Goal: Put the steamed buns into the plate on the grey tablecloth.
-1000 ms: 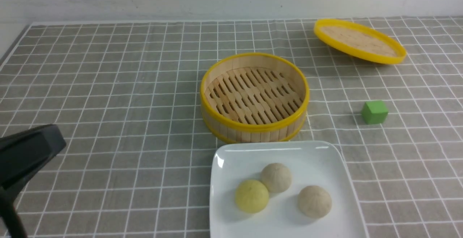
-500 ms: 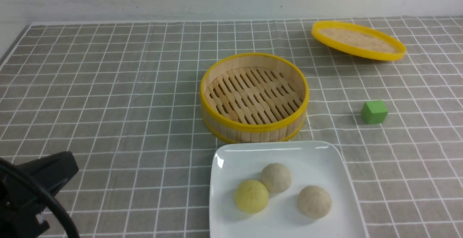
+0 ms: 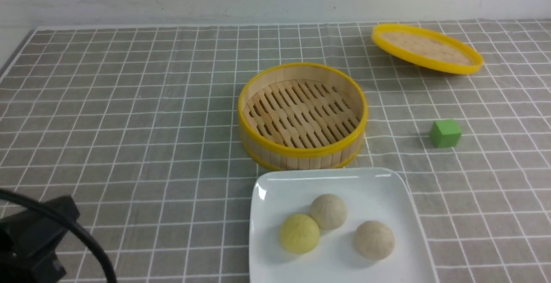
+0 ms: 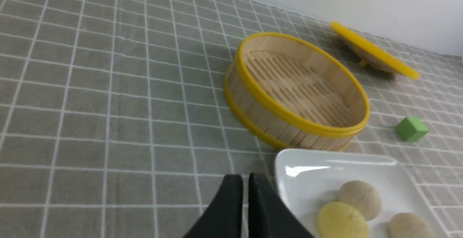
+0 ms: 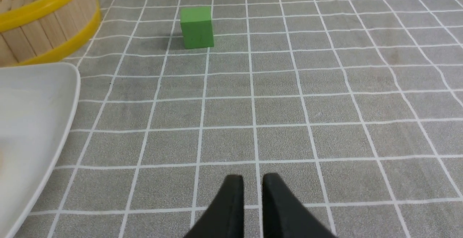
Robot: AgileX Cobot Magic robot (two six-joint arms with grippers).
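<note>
Both pale cream-beige steamed buns [image 3: 328, 211] [image 3: 374, 239] sit in the glossy white square plate [image 3: 275, 188] at the worktop's near edge, both pincers [image 4: 245, 209] [image 5: 250, 205] nearly together and empty, so only parking seems left.

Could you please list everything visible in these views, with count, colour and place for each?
steamed buns: two, pale beige, on the plate, one toward its middle, one nearer its right side
yellow bun: one, yellow, on the plate, touching the middle beige bun
plate: one, white, square, near edge of the table, in front of the steamer basket
steamer basket: one, bamboo with yellow rims, table centre, nothing in it
lid: one, yellow-rimmed, far right, tilted
cube: one, green, right of the basket
grey tablecloth: one, grey with white grid, covering the table
left gripper: black, shut, left of the plate
right gripper: black, slightly open, over bare cloth right of the plate
</note>
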